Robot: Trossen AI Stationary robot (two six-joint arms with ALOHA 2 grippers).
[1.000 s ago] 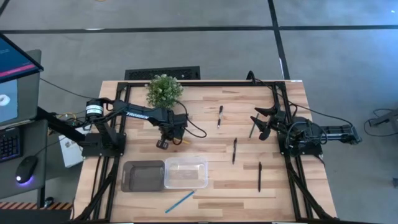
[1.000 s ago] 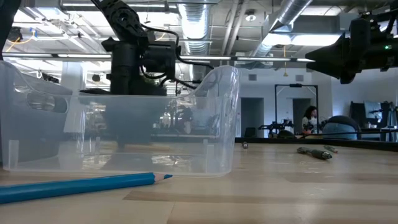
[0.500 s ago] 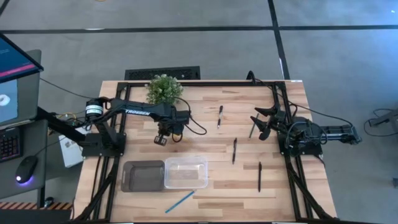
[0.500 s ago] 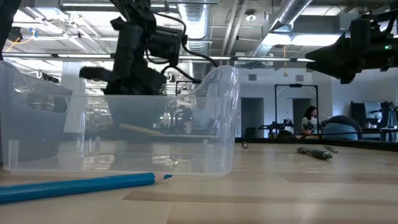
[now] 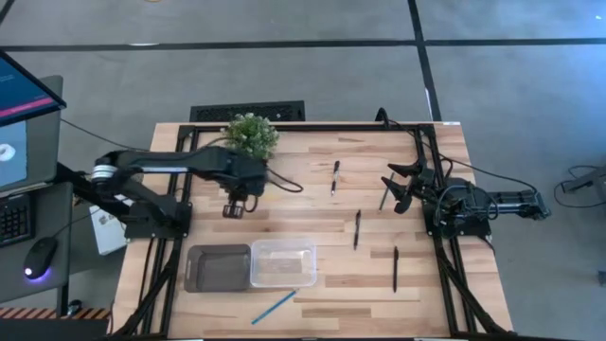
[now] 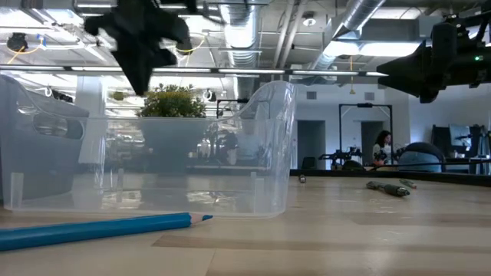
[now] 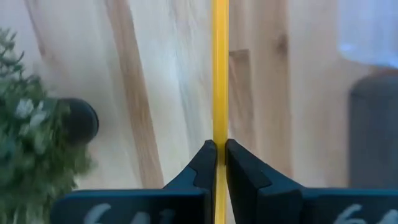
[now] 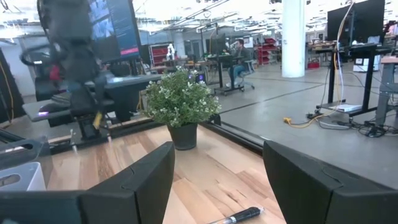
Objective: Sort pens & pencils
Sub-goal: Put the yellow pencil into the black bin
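My left gripper (image 5: 232,208) hangs above the table's left half, just past the two bins, shut on the yellow pencil (image 7: 219,74); it shows high up and blurred in the low view (image 6: 142,38). The blue pencil (image 5: 273,308) lies flat near the near edge, in front of the clear bin (image 6: 100,228). Three black pens lie flat on the wood (image 5: 334,177), (image 5: 357,229), (image 5: 395,268). My right gripper (image 5: 393,189) waits open over the right side, with a further pen (image 8: 239,216) on the table just before it. My left gripper pinches the yellow pencil's shaft (image 7: 219,134) between its two fingertips (image 7: 202,168), coming from above. A long stretch of the pencil stands out beyond the fingers. The pencil is lifted clear of the table.
A grey tray (image 5: 218,267) and a clear plastic bin (image 5: 282,262) stand side by side near the near edge. A small potted plant (image 5: 250,137) stands at the far edge, close to the left arm. Bare wood lies between the bins and the pens.
My left gripper has risen from the table just beyond the clear bin and swung toward the table's left, carrying the yellow pencil up off the wood. The right arm, the pens and the blue pencil have kept still.
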